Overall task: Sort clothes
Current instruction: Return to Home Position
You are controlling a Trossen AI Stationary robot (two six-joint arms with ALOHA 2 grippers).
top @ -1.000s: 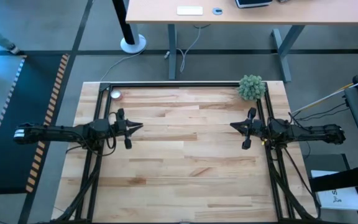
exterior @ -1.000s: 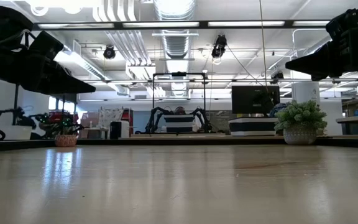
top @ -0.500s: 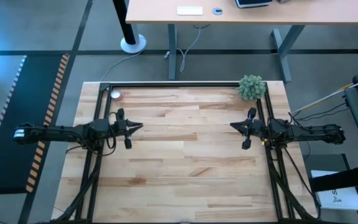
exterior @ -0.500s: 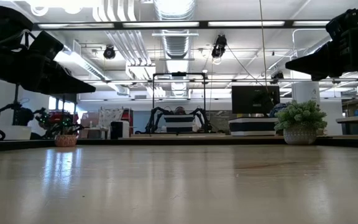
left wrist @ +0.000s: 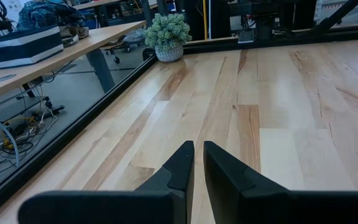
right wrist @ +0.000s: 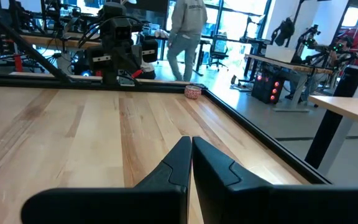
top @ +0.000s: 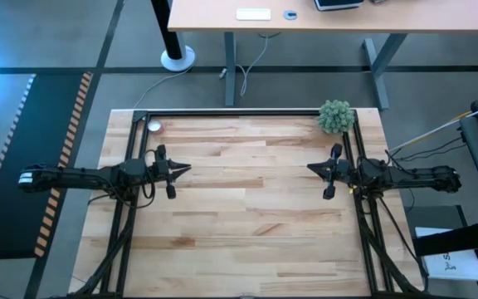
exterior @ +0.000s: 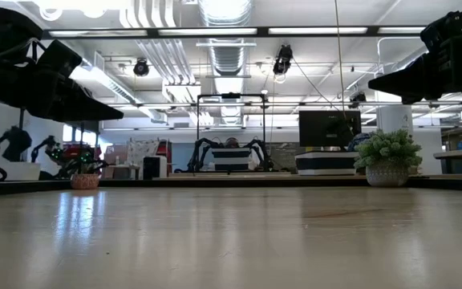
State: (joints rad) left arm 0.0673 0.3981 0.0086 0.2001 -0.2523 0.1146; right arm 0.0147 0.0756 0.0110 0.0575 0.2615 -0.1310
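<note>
Above wooden table (top: 247, 208), left claw (top: 186, 169) and right claw (top: 312, 169) closed, empty

You are looking at two slim, dark arms built alike. Each ends in a black gripper, the left gripper (top: 181, 169) and the right gripper (top: 316, 169), with matte, wedge-shaped fingers (left wrist: 178, 167) tapering to narrow tips. Black cables loop beside the wrist joints.

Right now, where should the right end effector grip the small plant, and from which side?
Grip the pot, not the soft foliage, which hides it from above. The plant stands upright in the far right corner by the black frame, so the right end effector should probably come low and level from the open middle of the table.
</note>
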